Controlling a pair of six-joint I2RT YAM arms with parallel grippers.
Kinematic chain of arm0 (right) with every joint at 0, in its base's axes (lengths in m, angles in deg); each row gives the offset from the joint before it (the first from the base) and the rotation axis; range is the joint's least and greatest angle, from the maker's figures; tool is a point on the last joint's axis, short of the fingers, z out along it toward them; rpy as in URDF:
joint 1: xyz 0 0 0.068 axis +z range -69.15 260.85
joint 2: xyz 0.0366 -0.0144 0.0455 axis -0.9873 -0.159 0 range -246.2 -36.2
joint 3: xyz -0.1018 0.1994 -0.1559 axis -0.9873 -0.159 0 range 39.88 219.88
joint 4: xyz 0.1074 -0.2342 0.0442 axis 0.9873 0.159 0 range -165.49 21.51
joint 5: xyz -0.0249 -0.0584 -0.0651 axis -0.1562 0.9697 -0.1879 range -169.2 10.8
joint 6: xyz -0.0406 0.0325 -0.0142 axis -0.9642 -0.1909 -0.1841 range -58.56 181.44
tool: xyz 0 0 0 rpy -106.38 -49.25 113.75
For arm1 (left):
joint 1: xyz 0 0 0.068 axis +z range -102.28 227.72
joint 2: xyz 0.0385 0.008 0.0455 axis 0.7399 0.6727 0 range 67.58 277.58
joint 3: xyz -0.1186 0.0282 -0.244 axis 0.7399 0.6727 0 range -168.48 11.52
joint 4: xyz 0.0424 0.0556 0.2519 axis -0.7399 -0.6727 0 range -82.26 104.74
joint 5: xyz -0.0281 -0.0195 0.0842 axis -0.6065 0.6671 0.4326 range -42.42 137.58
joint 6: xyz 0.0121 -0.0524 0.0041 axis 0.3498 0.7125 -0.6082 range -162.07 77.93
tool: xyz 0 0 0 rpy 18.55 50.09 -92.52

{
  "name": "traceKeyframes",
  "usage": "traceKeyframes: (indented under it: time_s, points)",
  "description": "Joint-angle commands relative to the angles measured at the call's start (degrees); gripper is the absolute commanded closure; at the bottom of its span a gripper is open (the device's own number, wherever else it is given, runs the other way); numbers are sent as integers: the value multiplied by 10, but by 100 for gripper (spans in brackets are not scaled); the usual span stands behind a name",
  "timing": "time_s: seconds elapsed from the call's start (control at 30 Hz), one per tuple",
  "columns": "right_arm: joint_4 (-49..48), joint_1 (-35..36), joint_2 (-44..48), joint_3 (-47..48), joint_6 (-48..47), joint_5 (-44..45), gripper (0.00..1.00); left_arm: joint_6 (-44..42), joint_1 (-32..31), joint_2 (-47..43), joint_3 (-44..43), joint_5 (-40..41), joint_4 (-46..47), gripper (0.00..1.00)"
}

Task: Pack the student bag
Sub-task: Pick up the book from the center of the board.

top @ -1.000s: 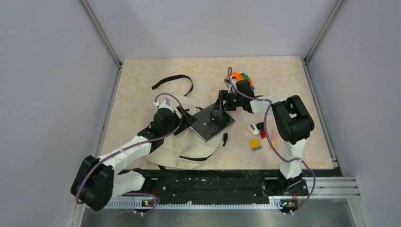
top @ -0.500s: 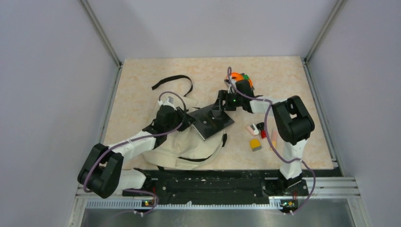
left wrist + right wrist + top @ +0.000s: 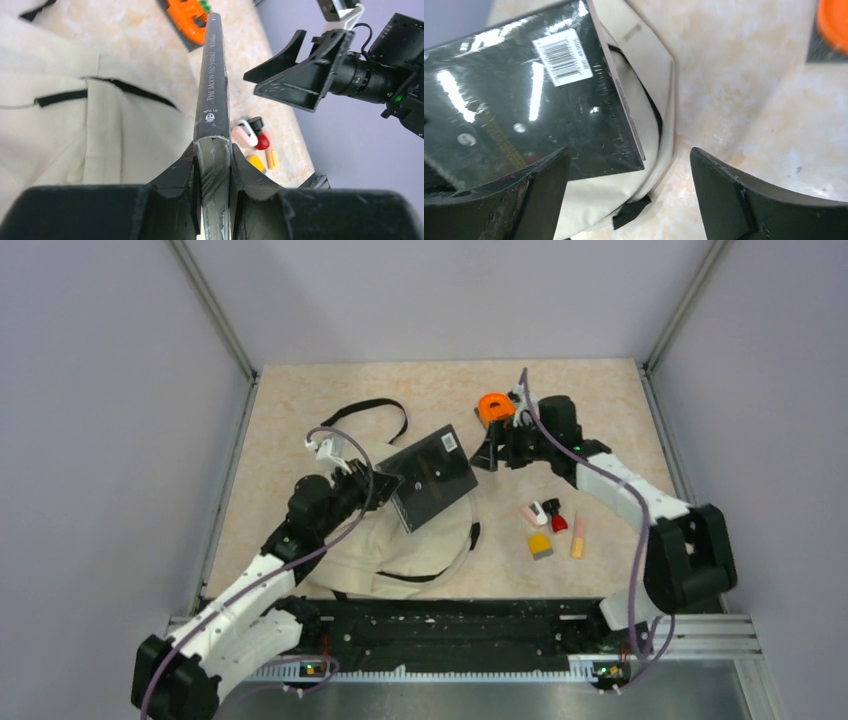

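Top external view: 2 arms reach in over a tan table [image 3: 600, 390], 1 from each side.
Left gripper [image 3: 388, 488]: clenched tight on the near edge of a black book [image 3: 432, 473], with 1 finger [image 3: 180, 170] on each side of it.
Book: sticks out straight ahead of the left gripper, lifted up and tilted. White words run along its spine, and a white barcode sticker [image 3: 561, 56] sits on its cover.
Right gripper [image 3: 488, 452]: spread wide with nothing in it. It is just off the far corner of the book and does not touch it.
Student bag [image 3: 400, 550]: lies soft and floppy on the table, right under the left gripper and the book. Its cream cloth and black zip lines show beside and below the left fingers in the left wrist view.
Black strap [image 3: 372, 408]: a loop lying on the table, out past the left gripper and off to its side.
Orange thing [image 3: 494, 407]: on the table, just beside the right gripper.
Small things: a pink and white piece [image 3: 533, 512], a red piece [image 3: 558, 523], a yellow block [image 3: 540, 544] and an orange stick [image 3: 578, 537] lie close together on the table. They are back from the right gripper, toward that arm's base, and apart from the bag.
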Motion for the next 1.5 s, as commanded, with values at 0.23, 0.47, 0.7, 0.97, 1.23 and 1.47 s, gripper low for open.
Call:
traceKeyframes:
  time_s: [0.23,0.47,0.7,0.97,1.23,1.47]
  points:
    - [-40,-50,238,-30,-42,-163,6,27,7,-107,-122,-170,79,100]
    - [-74,-71,280,-23,7,-268,6,50,6,-123,-144,-236,107,100]
    - [-222,-71,291,-45,146,-380,8,80,7,-112,-139,-280,163,100]
    - [-317,-69,286,-73,267,-419,22,88,7,-105,-135,-286,193,100]
    - [-410,-49,272,-93,341,-424,62,71,7,-108,-132,-277,186,100]
    - [-393,-54,283,-79,348,-369,100,-17,7,-110,-133,-243,69,96]
